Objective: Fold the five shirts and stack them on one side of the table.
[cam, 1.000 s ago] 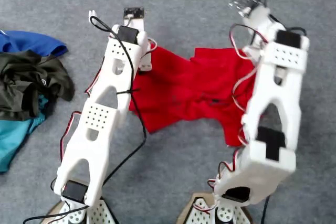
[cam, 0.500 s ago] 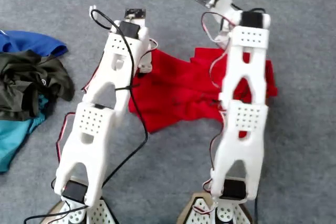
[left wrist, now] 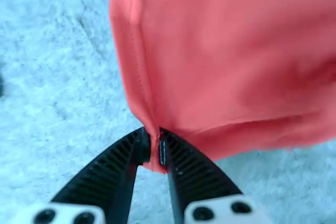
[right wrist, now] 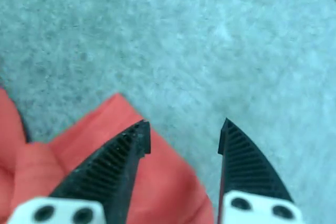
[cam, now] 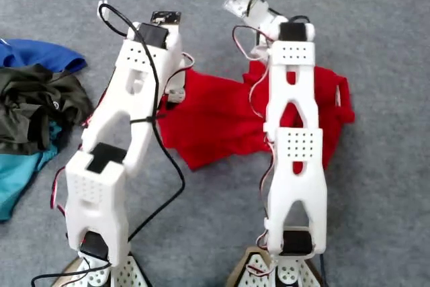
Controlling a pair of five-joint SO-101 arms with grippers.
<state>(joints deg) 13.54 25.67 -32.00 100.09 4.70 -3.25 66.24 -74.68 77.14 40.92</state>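
So the red shirt (cam: 215,115) is lying rumpled and unfolded in the middle of the bench (cam: 383,38), partly under the two arms. The left end effector (left wrist: 155,149) is clamped on a stitched edge of it, just a thin pinch of cloth right at the tips. The right end effector (right wrist: 181,140) is partly open with nothing in it, over the shirt's far corner: one finger above red cloth, the other above bare bench.

What I'd worry about is that the left pinch is so small. Any sideways tug could pull the hem straight out, I reckon. And if the right one closes where it is, it might nip only the very corner or miss the cloth entirely. Then the shirt would drag lopsided instead of spreading flat. The loose black cable (cam: 169,159) off the left arm (cam: 127,119) also dangles close to the shirt's near edge, so it could snag.

Pose-wise, the left arm is bent and reaching forward, with its wrist down at the shirt's left side. The right arm (cam: 290,119) is stretched nearly straight out across the shirt, wrist past the far edge. I honestly can't tell how high its tips sit above the cloth.

The other shirts, blue (cam: 40,55), dark (cam: 40,102) and teal (cam: 20,166), sit heaped at the bench's left edge, well apart.
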